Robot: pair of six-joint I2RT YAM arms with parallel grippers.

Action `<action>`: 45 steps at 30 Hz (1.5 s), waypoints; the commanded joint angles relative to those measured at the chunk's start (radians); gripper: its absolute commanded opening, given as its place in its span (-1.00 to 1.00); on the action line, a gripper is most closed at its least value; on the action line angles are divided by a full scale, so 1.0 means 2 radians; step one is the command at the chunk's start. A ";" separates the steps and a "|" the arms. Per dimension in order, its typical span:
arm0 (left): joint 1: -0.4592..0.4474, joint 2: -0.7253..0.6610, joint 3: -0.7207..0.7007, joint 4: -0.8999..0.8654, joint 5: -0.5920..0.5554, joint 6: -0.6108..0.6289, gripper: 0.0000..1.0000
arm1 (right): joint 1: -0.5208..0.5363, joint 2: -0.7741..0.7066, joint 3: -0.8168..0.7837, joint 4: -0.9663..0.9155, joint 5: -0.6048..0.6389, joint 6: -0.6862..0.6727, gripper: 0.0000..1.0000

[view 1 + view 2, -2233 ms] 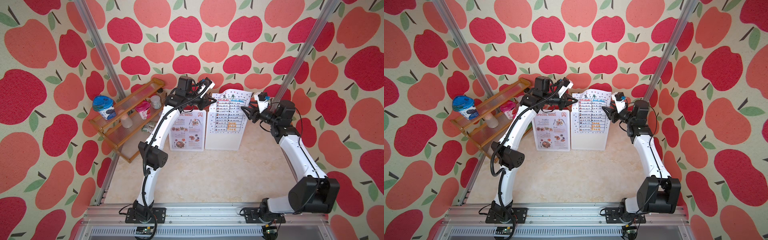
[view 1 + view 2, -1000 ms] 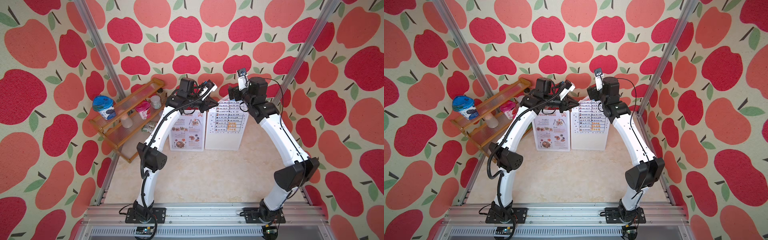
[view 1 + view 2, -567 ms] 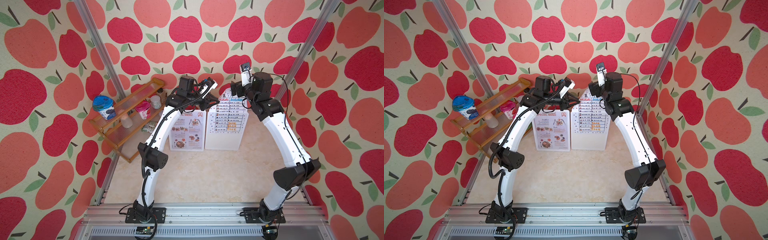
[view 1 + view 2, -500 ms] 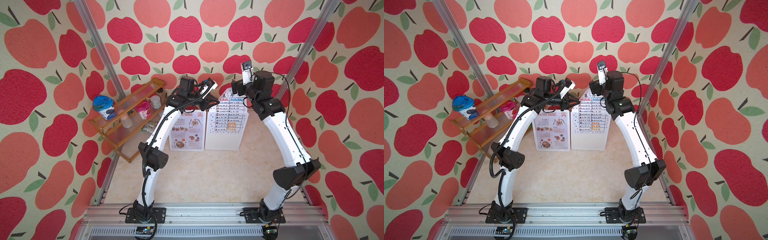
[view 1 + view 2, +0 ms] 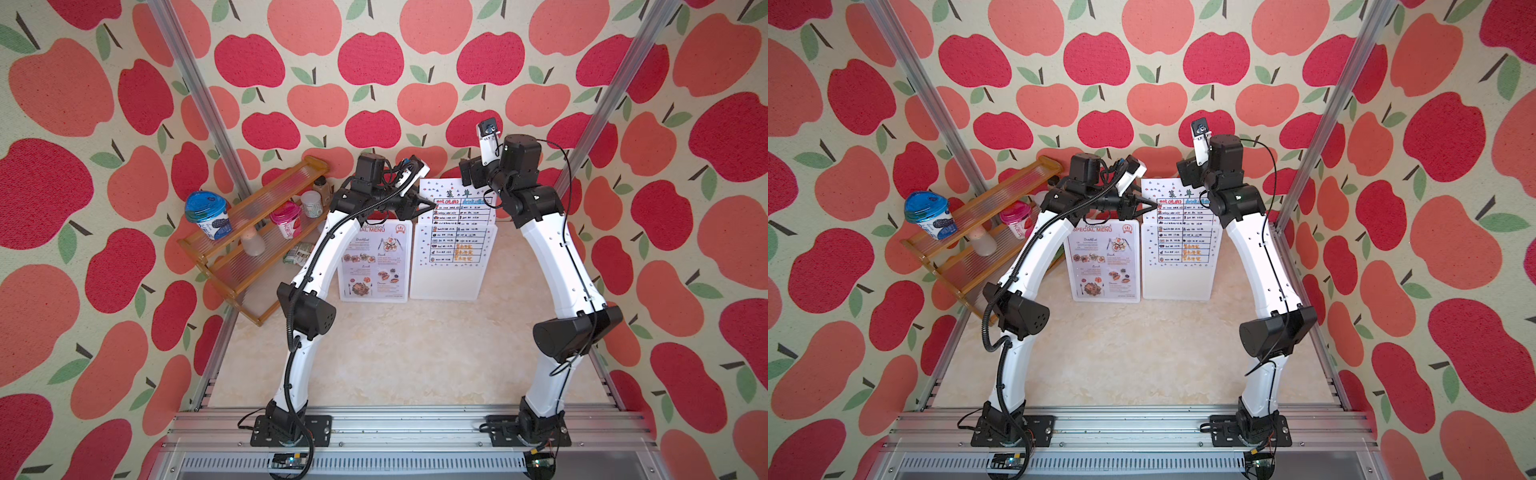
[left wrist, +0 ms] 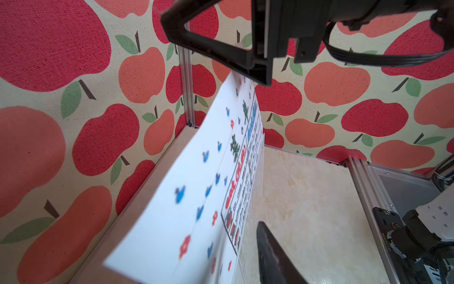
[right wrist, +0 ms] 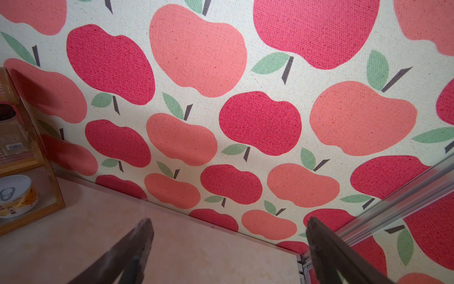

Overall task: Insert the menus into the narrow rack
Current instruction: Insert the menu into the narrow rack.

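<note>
Near the rear edge of the pale marbled worktop point(image 5: 395, 353), a white paper menu with a black-lined table and dotted border point(image 5: 451, 195) stands only part-way down in the clear narrow rack point(image 5: 446, 284), top poking out. The left gripper point(image 5: 426, 203) brackets its upper corner, jaws apart, not pinching; the right gripper point(image 7: 229, 223) gapes wide, empty. Unsupported, the thin sheet could bow, tip out, or snag on a jaw. Beside it, the white red-headed photo menu point(image 5: 374, 266) sits fully seated.

A: How is the light?
B: Bright and even in both top views, with faint shadows on the bench point(image 5: 395, 353).
A: Sharpness?
B: The posts point(image 5: 195, 91) lean at the edges. In the left wrist view, the menu point(image 6: 159, 241) blurs near the camera. In the right wrist view, the right gripper point(image 7: 228, 221) has soft fingers point(image 7: 137, 246).
</note>
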 commanded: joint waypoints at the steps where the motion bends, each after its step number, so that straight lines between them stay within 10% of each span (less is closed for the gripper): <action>1: 0.004 0.019 0.013 0.013 0.015 -0.009 -0.15 | 0.000 -0.022 -0.022 0.008 -0.018 0.009 0.99; 12: -0.005 0.016 0.016 0.005 0.026 -0.012 -0.99 | -0.007 -0.037 -0.037 0.012 -0.019 0.002 0.98; 45: -0.021 -0.020 -0.031 -0.055 0.009 0.026 -1.00 | -0.011 -0.017 -0.010 -0.024 -0.038 0.011 0.99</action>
